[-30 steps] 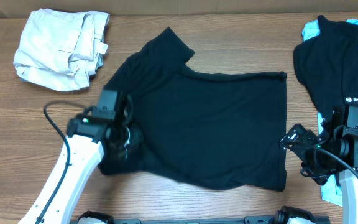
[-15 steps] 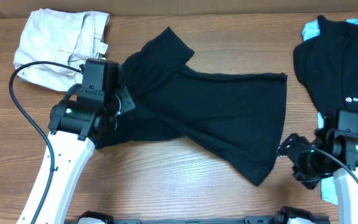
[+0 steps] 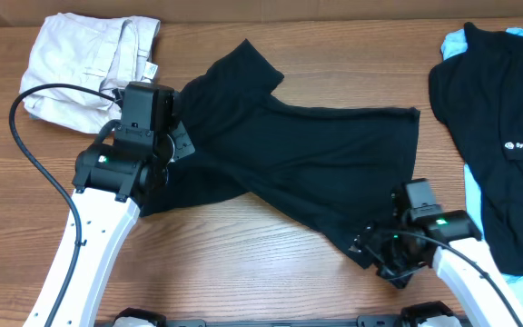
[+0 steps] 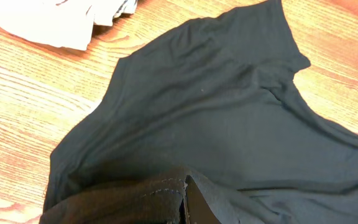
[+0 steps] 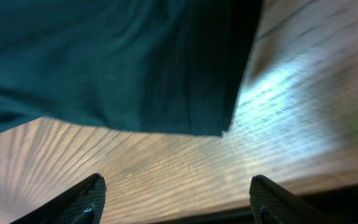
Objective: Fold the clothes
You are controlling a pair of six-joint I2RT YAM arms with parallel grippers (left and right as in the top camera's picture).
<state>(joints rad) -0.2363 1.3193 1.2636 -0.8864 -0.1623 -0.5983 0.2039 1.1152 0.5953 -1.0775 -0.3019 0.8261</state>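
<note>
Clothes laid out across the table (image 3: 243, 263), seen from overhead
T-shirt (image 3: 316, 173) at the centre; trousers (image 3: 84, 68) at 10 o'clock, near its edge; second shirt (image 3: 498, 118) at 3 o'clock, well apart, lying on another garment (image 3: 454, 41) that sticks out past its 12 and 6 o'clock ends; left gripper (image 3: 160, 174) at the T-shirt's 9 o'clock edge, right gripper (image 3: 379, 256) at its 5 o'clock corner

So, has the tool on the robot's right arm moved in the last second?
Yes. The right tool has moved away from the logo shirt, which stayed put, over to the black T-shirt's lower corner.
</note>
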